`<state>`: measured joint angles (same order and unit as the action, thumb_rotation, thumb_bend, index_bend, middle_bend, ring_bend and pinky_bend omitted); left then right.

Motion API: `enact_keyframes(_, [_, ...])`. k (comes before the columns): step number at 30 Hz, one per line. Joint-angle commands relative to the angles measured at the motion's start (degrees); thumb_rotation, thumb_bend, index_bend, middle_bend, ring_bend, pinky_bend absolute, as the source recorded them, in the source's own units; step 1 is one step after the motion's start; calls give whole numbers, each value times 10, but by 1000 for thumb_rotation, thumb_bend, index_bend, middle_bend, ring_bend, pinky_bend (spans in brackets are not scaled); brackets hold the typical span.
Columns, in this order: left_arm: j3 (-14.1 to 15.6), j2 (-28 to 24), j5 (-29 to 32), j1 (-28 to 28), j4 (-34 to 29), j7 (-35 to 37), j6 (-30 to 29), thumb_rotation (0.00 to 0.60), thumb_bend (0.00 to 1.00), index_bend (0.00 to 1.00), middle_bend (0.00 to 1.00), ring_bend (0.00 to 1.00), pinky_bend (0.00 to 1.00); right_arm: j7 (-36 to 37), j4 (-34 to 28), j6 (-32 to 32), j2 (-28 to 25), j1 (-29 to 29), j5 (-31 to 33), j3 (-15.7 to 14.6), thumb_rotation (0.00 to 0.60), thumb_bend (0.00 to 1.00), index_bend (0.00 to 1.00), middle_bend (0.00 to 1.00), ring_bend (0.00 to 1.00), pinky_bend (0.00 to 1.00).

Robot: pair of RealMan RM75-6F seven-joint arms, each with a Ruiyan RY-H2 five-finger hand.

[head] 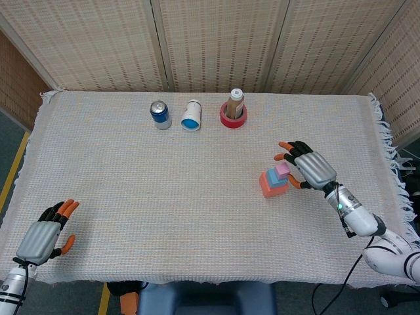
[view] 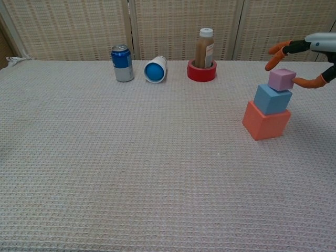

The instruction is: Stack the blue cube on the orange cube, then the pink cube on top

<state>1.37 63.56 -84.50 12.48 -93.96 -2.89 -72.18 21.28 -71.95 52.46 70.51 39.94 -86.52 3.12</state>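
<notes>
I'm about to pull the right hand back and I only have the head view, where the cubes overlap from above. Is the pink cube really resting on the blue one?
Observer: Yes. In the chest view the pink cube sits on the blue cube, which sits on the orange cube.
Operator: Is it centred?
Observer: No, it sits toward the blue cube's right edge.
Operator: Are the fingers off it?
Observer: The upper finger of the right hand is above the pink cube and clear of it. The lower finger ends at the cube's right face, and I cannot tell whether it touches.
</notes>
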Motion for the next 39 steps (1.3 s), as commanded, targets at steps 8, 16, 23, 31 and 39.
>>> enact_keyframes(8, [1,0,-1,0,0,0,0,600,459,0,0,0,114,3,-2,2,-1,-1,-2,-1,600,332,219,25,0,0])
enact_keyframes(16, [1,-1,-3,0,-1,-1,-1,600,459,0,0,0,114,-1,-8,5,-6,-3,-3,-2,600,269,190,25,0,0])
enact_keyframes(23, [2,-1,-5,-1,-2,-1,-2,600,459,0,0,0,114,2,-17,13,-12,-8,-5,-2,600,268,187,25,0,0])
enact_keyframes(31, [2,-1,-5,-2,-1,-2,-5,600,459,0,0,0,114,21,-35,69,-32,-45,0,0,600,243,153,25,0,0])
enact_keyframes(39, [1,-1,-11,-5,-2,0,-15,600,459,0,0,0,114,-45,-77,221,-42,-161,-3,-27,600,242,95,12,0,0])
